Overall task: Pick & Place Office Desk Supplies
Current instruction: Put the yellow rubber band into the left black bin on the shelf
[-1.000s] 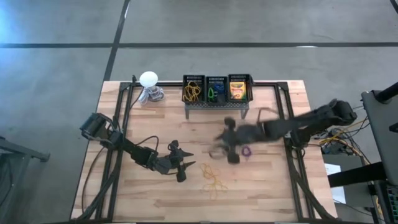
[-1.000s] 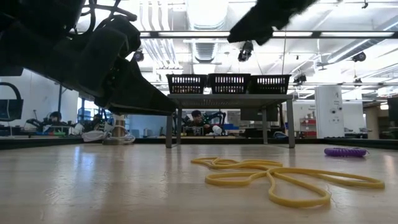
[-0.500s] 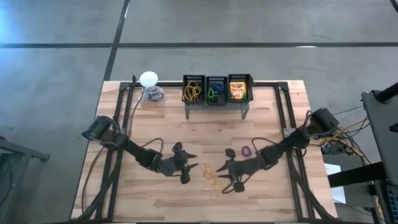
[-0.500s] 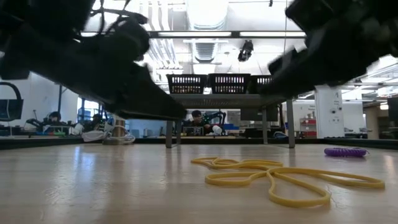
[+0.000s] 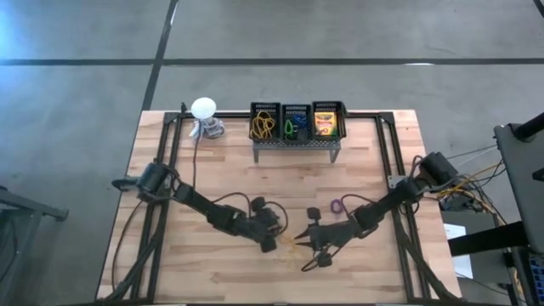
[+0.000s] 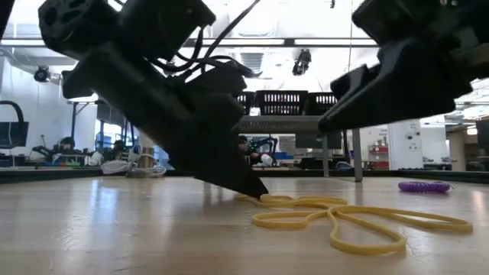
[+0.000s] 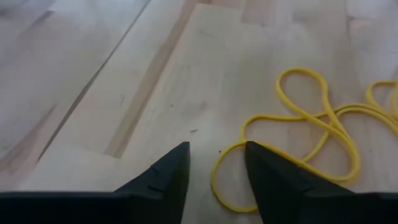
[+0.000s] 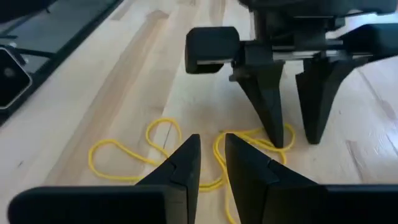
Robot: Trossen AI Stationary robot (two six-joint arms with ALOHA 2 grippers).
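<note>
A tangle of thin yellow rubber bands (image 5: pixel 293 249) (image 6: pixel 328 218) lies flat on the wooden table near its middle front. My left gripper (image 5: pixel 274 236) (image 7: pixel 216 152) comes at it from the table's left, slanting down, open. Its fingertips are at the table top, on either side of the tangle's end loop (image 7: pixel 219 163). My right gripper (image 5: pixel 300 242) (image 8: pixel 211 143) faces it from the right, open by a narrow gap. It hangs above the bands, clear of the table (image 6: pixel 325 122). A purple ring (image 5: pixel 337 206) (image 6: pixel 424 186) lies to the right of the bands. My left gripper has one fingertip (image 8: pixel 280 140) right at the end loop of the yellow bands (image 7: pixel 236 148), slanting down from the table's left. Whether the fingertip touches the band I cannot tell. The bands lie slack on the table.
A grey perforated stand (image 5: pixel 296 144) at the far middle carries three black baskets holding yellow bands, blue and green bits and a crayon box (image 5: pixel 325 124). A white ball-shaped object (image 5: pixel 202 107) stands far left. Bare wood lies along the near edge.
My left gripper has slid toward the table's right, sunk and tipped downward until its fingertips reached the bands' left end. My right gripper has swept from the table's middle toward the near edge and come down over the bands. The bands have stayed in place.
</note>
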